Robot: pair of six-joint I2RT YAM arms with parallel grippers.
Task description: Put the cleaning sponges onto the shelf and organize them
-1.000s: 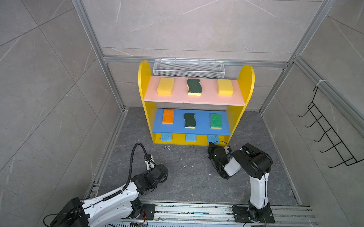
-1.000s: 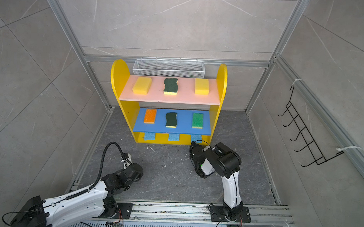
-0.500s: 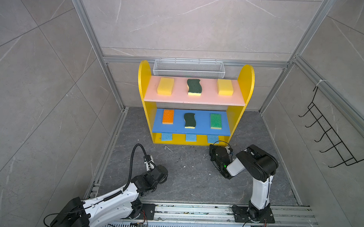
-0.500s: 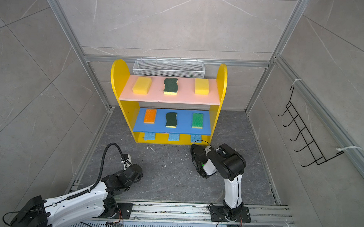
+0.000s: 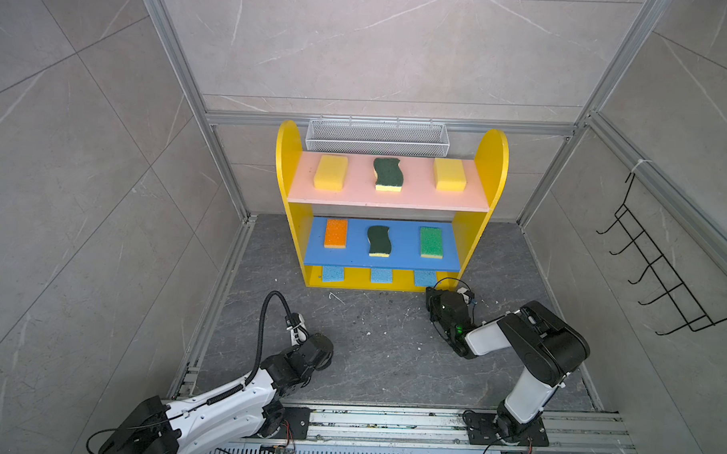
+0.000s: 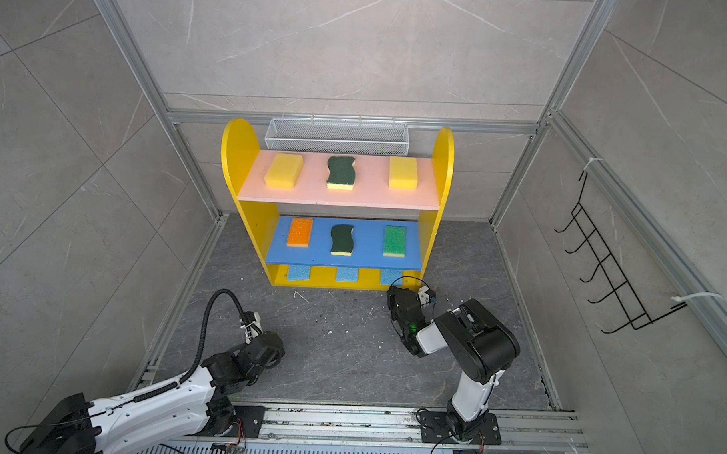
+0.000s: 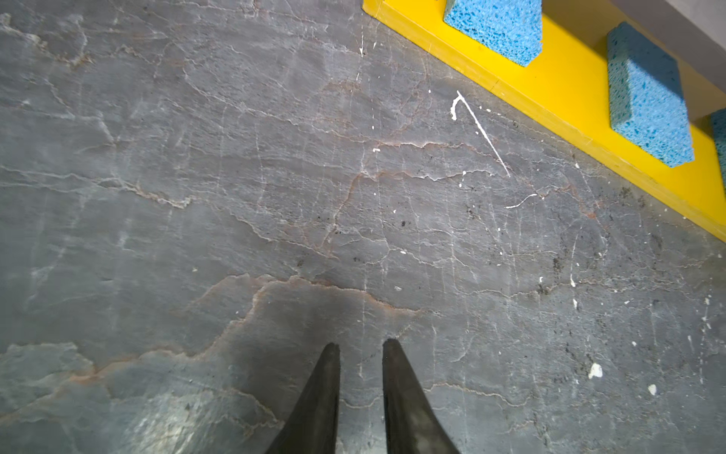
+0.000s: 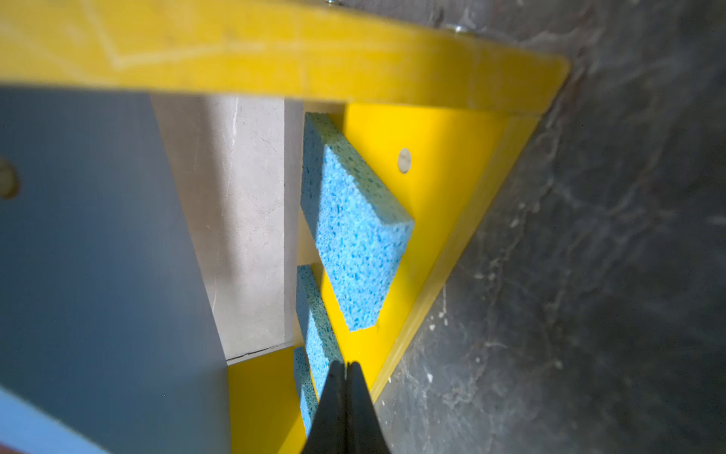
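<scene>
The yellow shelf (image 5: 287,159) holds every sponge I can see. On its pink upper board lie two yellow blocks (image 5: 331,172) (image 5: 450,175) with a dark-green scourer (image 5: 388,174) between them. The blue lower board carries an orange-topped sponge (image 5: 336,233), a second dark-green scourer (image 5: 379,241) and a bright-green-topped one (image 5: 431,242). Three light-blue sponges (image 5: 333,273) (image 5: 381,275) (image 8: 353,220) rest on the bottom board. My right gripper (image 8: 345,365) (image 5: 434,299) is shut and empty at the shelf's bottom right corner. My left gripper (image 7: 361,346) (image 5: 320,353) hovers over bare floor, its jaws narrowly open and empty.
A white wire mesh basket (image 5: 377,137) hangs on the back wall behind the shelf. A black hook rack (image 5: 659,280) is fixed to the right wall. A white scratch (image 7: 483,133) marks the grey floor before the shelf. Metal rails (image 5: 388,420) run along the front.
The right arm's elbow has swung to the right and its gripper has shifted slightly right in front of the shelf. The left arm and all the sponges are unmoved.
</scene>
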